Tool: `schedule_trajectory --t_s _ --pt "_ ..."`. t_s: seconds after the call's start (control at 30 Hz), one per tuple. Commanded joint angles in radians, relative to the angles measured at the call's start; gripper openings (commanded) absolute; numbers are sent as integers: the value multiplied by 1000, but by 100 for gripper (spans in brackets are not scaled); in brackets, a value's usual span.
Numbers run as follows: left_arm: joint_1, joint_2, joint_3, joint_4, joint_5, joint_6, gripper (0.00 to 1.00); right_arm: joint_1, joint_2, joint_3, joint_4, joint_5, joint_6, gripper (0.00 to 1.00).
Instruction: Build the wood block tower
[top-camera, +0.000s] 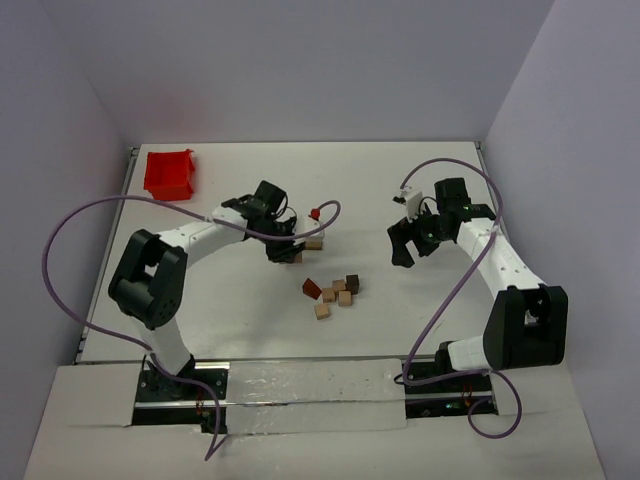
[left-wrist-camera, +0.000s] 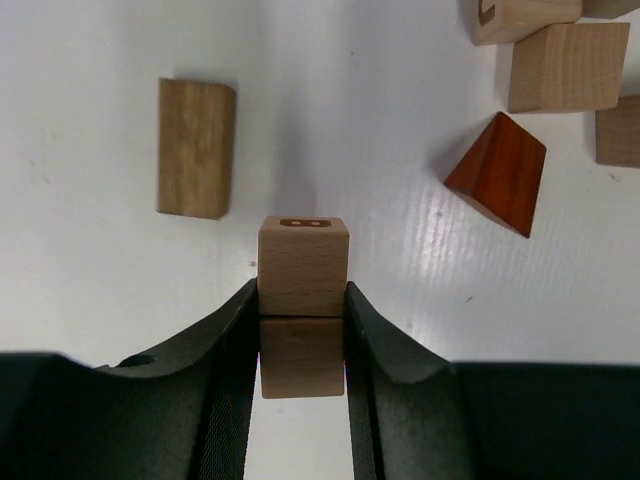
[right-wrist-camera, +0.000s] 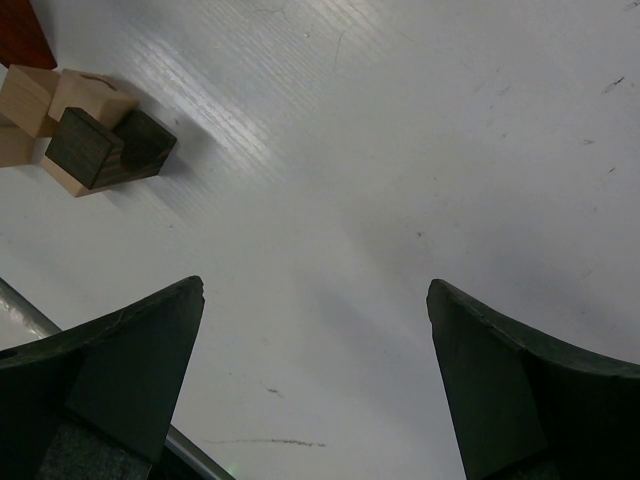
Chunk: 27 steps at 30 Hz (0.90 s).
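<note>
In the left wrist view my left gripper (left-wrist-camera: 303, 300) is shut on a light tan cube (left-wrist-camera: 303, 262) with a small mark on its far face. A second tan cube (left-wrist-camera: 302, 355) sits flush against it, between the fingers. A flat brown block (left-wrist-camera: 195, 148) lies on the table ahead to the left. The reddish-brown wedge (left-wrist-camera: 498, 172) lies ahead to the right, beside loose tan cubes (left-wrist-camera: 566, 66). From above, the left gripper (top-camera: 291, 251) is left of the loose pile (top-camera: 338, 291). My right gripper (top-camera: 408, 247) hangs open over bare table, its jaws (right-wrist-camera: 315, 300) holding nothing.
A red plastic bin (top-camera: 168, 173) stands at the back left corner. In the right wrist view a dark brown block (right-wrist-camera: 95, 150) rests among tan cubes at the upper left. Purple cables loop out from both arms.
</note>
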Motion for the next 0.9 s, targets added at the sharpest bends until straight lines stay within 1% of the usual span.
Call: schedule_trajectory --t_s 0.0,0.03,0.07,0.1,0.13,0.27,0.63,0.87 --pt "29 82 195 -191 105 162 0 -10 10 47 22 -2 2 100" --pt "33 90 210 -218 116 173 0 -10 10 47 22 0 0 100" --pt "37 120 264 -254 126 190 0 -11 9 45 22 3 -1 100" --pt "36 145 310 -272 128 198 0 -13 10 45 22 5 -2 100" --pt "37 151 320 -284 128 205 0 -15 10 44 22 5 -3 100" --pt "36 230 445 -350 129 238 0 -32 13 39 20 6 -8 100" --pt "34 351 601 -355 115 200 0 -110 30 52 10 -7 -12 100" --pt "22 387 644 -346 109 160 0 -128 47 73 14 -18 -3 100"
